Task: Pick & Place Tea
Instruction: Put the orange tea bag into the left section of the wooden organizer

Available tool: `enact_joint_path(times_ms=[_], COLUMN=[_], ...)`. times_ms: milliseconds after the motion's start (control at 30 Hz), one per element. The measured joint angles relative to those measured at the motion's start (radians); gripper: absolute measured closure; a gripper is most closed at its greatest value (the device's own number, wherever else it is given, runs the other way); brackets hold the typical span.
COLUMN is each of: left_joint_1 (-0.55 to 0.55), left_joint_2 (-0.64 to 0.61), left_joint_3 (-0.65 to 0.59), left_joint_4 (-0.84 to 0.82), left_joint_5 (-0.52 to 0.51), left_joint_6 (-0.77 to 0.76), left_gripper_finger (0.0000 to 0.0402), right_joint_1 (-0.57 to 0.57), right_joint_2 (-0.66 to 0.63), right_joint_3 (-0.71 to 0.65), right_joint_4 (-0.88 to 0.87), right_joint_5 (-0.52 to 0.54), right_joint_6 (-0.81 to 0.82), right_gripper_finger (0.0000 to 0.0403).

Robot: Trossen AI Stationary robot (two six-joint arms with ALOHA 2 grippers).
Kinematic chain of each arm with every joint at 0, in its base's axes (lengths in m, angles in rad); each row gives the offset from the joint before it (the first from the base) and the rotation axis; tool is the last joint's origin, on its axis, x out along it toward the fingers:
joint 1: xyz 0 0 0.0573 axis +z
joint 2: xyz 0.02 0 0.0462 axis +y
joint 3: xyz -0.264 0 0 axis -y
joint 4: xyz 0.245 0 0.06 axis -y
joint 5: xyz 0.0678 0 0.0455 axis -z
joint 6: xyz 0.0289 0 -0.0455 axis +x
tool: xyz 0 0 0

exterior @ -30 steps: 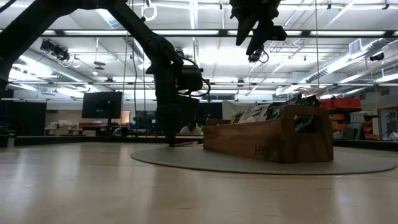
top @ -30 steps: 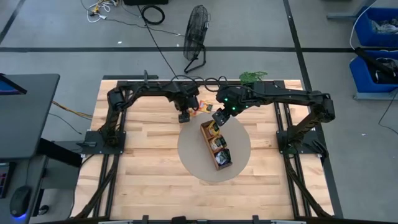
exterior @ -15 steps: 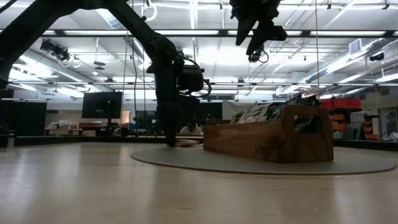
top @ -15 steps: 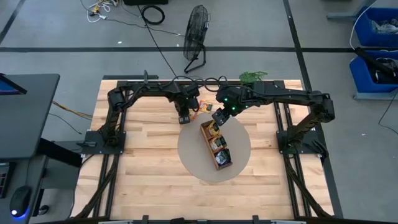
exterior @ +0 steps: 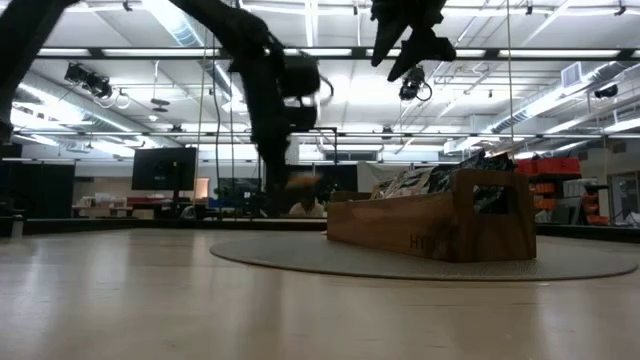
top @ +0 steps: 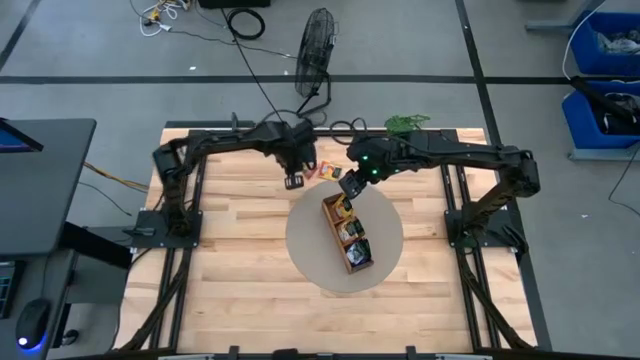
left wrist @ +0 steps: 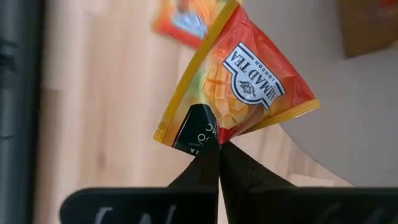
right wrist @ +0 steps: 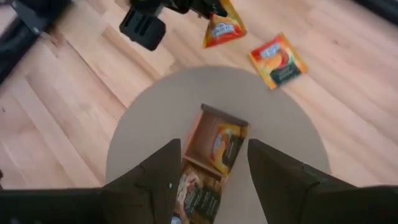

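Note:
My left gripper (left wrist: 217,144) is shut on an orange tea sachet (left wrist: 242,81) and stands above the table near the mat's far left edge (top: 296,180). A second orange tea sachet (right wrist: 278,60) lies flat on the wood beside the mat (top: 325,172). On the round grey-beige mat (top: 310,255) rests a long wooden tray (top: 358,262) with several tea sachets standing in its compartments. My right gripper (right wrist: 211,168) hangs open high over the tray's far end (top: 348,190), with nothing between its fingers. My left gripper pinches the sachet's dark corner (left wrist: 202,134) between its two fingertips, only at their free ends. The fingers come from above, pointing steeply down. The sachet reaches out past the fingertips, clear of the table (right wrist: 222,28).
A black floor fan (top: 315,50) stands beyond the table's far edge, and a green object (top: 405,123) lies at the far edge on the right. The strip of the wooden table (top: 250,290) nearer than the mat lies bare.
My left gripper has risen from the table near the mat's far left edge. It carries the orange sachet, which lay flat on the wood and now hangs clear of it. My right gripper has kept still over the tray.

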Motion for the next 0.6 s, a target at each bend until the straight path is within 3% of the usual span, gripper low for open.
enact_joint_path(times_ms=[233, 467, 600], left_joint_1=[-0.032, -0.124, -0.201], left_joint_2=[-0.202, -0.333, -0.350], left_joint_3=[0.000, 0.002, 0.002], left_joint_4=[0.048, 0.104, 0.113], left_joint_5=[-0.102, -0.190, -0.302], left_joint_6=[0.025, 0.053, 0.124], left_gripper_finger=[0.0400, 0.0400, 0.0400], right_joint_1=[-0.010, -0.050, -0.092], right_joint_2=[-0.073, -0.114, -0.119], right_joint_3=[-0.001, 0.000, 0.000], right_joint_4=[0.136, 0.325, 0.365], right_joint_5=[0.034, -0.056, -0.104], right_joint_6=[-0.032, -0.029, 0.018], right_gripper_finger=[0.0208, 0.0208, 0.0208])
